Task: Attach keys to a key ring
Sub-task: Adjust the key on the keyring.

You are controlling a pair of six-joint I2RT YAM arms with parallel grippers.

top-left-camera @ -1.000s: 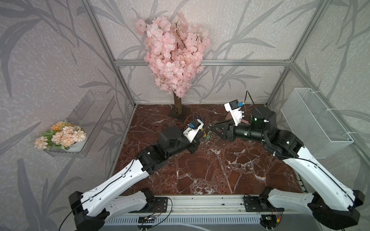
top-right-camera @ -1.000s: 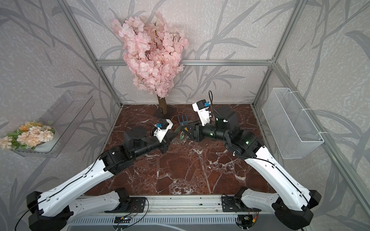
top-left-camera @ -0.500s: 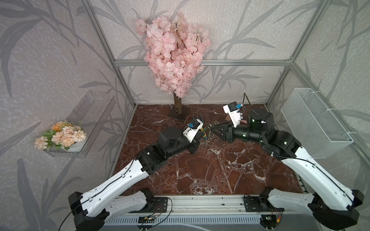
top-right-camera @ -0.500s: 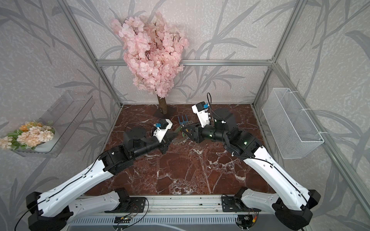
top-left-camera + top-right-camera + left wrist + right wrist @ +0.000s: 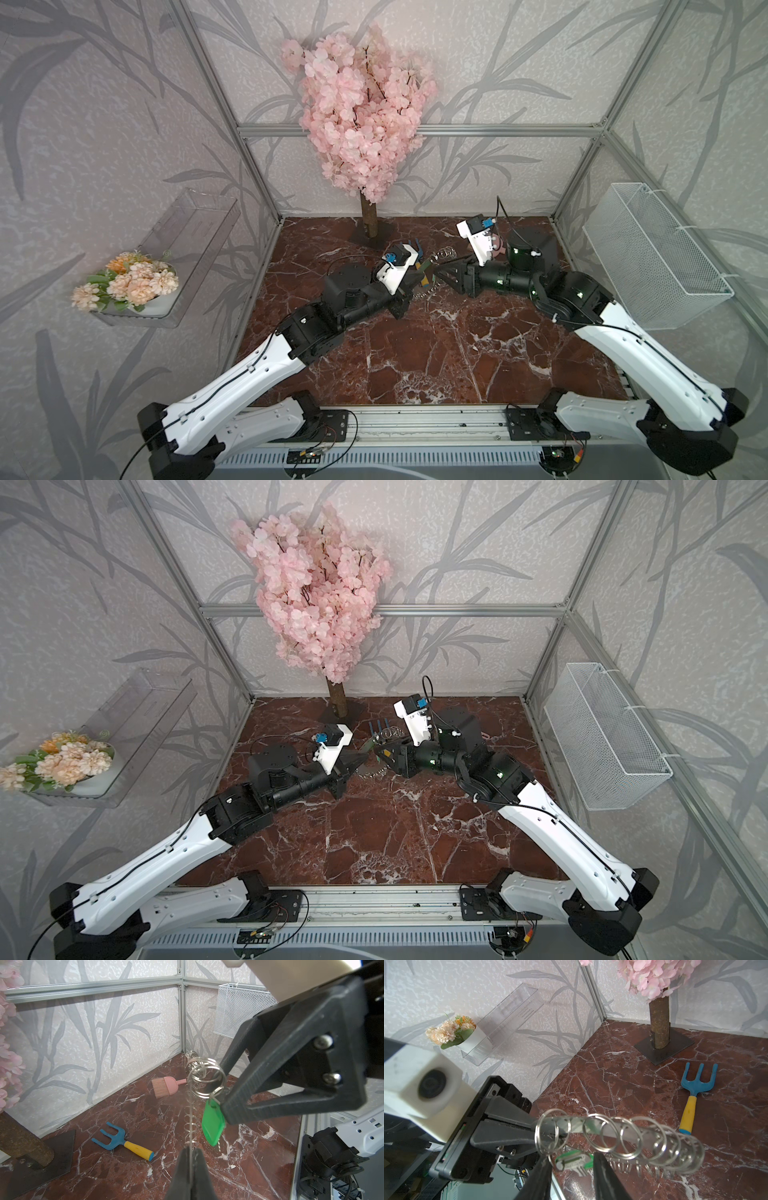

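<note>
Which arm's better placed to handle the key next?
Probably right. The right gripper straddles the green-tagged key. The left gripper is shut on the key ring, holding it up, so it looks committed.

No legible text, labels, brands or numbers on anything here.

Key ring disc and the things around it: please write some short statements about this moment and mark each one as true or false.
1. The left claw is shut on the rim of the flat grey metal disc fringed with silver split rings. True.
2. The green plastic tag with its small silver key lies on the red marble floor. False: it hangs from the disc's rings, between the fingers of the right claw.
3. The blue toy fork with a yellow handle lies on the floor, in no claw. True.
4. The pink plastic brush is inside the white wire basket. False: it lies on the floor.
</note>
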